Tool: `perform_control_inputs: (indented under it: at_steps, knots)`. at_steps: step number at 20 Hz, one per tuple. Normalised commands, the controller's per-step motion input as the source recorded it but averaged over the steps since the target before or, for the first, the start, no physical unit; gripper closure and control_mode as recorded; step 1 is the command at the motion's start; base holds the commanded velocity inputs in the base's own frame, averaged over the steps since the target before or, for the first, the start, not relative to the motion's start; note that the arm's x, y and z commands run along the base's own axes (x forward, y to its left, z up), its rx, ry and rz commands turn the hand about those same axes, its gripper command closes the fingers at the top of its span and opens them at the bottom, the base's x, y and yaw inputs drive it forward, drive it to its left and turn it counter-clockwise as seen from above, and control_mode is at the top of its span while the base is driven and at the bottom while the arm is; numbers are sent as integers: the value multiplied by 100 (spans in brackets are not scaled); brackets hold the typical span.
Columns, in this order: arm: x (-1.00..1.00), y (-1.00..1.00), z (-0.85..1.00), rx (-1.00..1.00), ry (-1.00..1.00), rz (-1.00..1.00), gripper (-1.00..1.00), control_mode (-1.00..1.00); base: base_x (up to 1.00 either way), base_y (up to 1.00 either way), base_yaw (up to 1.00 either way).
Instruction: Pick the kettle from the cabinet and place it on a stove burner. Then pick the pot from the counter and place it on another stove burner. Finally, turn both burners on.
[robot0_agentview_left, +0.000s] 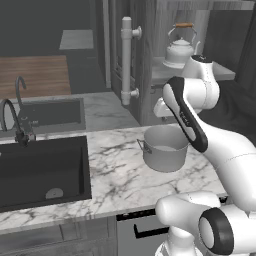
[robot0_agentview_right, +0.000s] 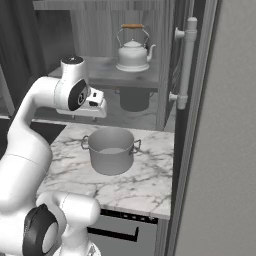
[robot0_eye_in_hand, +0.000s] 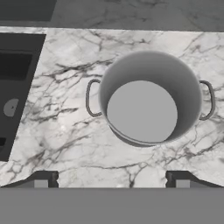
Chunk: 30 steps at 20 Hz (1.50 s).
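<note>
Kettle step in hand, judged not yet begun: the small silvery-white kettle (robot0_agentview_right: 133, 52) sits on the grey cabinet (robot0_agentview_right: 107, 70) shelf. The gripper (robot0_eye_in_hand: 112, 178) (fingers spread, empty) hovers over the grey pot (robot0_eye_in_hand: 148, 96); next it must reach for the kettle's handle.

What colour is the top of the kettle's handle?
Brown, like wood, on the kettle; clearest in the right base view.
</note>
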Motion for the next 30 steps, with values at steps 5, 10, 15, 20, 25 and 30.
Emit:
perform_control_inputs:
  at_steps: [5,10,15,20,25,30]
  knots:
    - [0,0,6,0,-5,-2,-100,-100,0,0,0]
    - [0,0,17,-1,-8,-6,-100,-100,0,0,0]
    - [-3,-3,19,-1,-9,-11,-100,-100,0,0,0]
    - [0,-12,22,0,-8,-10,-100,-100,0,0,0]
    - [0,-10,21,-1,-9,-4,-100,-100,0,0,0]
    - [-1,0,25,-3,-15,0,-100,-100,0,0,0]
